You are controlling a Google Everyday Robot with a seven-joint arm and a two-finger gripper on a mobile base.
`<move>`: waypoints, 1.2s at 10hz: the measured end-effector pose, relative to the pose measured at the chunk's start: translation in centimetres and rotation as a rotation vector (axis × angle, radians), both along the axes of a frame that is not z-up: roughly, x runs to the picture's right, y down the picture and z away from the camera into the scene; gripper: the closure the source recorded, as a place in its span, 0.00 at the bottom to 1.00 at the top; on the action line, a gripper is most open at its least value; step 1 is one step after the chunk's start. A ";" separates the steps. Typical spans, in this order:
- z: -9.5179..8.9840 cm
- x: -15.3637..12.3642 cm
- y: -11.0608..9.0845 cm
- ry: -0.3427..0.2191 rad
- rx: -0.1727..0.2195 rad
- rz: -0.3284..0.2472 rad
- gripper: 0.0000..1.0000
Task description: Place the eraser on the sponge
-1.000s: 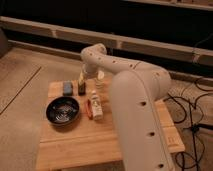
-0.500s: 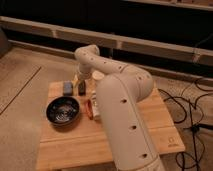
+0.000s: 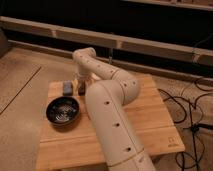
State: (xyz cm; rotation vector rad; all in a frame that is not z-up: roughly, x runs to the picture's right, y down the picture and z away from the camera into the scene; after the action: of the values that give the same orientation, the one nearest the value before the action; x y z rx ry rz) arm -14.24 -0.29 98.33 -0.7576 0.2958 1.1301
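Light wooden tabletop: in order. White jointed arm has swung left within the last second, wrist bent down behind the round black bowl. Blue-grey soft rectangular sponge lies just behind the bowl. Dark brown-black rectangular eraser lies behind the bowl's right, off the sponge. End effector hangs at the eraser, part open, grasp unclear. Placement judged outstanding.

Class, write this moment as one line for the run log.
gripper: low near table far edge, beside sponge | eraser: at gripper, beside sponge, not on it; grasp unclear | black bowl: apart, nearer camera
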 end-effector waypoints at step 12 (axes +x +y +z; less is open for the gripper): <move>1.6 0.2 -3.5 -0.033 0.028 0.048 1.00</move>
State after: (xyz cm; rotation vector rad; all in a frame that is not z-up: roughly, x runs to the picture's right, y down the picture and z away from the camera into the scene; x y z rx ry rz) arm -13.99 -3.80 99.91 -0.7613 0.2345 1.1641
